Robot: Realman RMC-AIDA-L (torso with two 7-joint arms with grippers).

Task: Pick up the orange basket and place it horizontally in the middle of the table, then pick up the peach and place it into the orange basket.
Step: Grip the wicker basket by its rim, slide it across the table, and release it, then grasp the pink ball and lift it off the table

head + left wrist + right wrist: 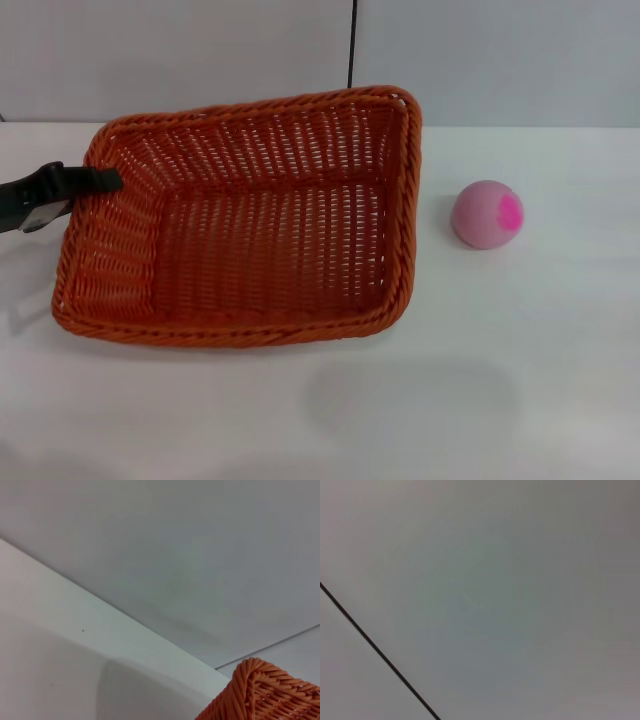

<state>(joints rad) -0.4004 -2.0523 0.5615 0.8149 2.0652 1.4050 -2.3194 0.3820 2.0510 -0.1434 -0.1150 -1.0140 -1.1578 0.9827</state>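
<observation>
The orange basket (250, 220) lies on the white table (520, 350), left of centre and skewed, its far right corner pointing toward the back wall. My left gripper (105, 181) reaches in from the left edge, one black finger lying over the basket's left rim, and it looks shut on that rim. One basket corner (260, 692) shows in the left wrist view. The peach (487, 214), pale pink with a magenta patch, sits on the table to the right of the basket, apart from it. My right gripper is out of view.
A grey wall with a dark vertical seam (352, 45) runs behind the table. The right wrist view holds only that wall and the seam (375, 647). Bare tabletop lies in front of the basket and around the peach.
</observation>
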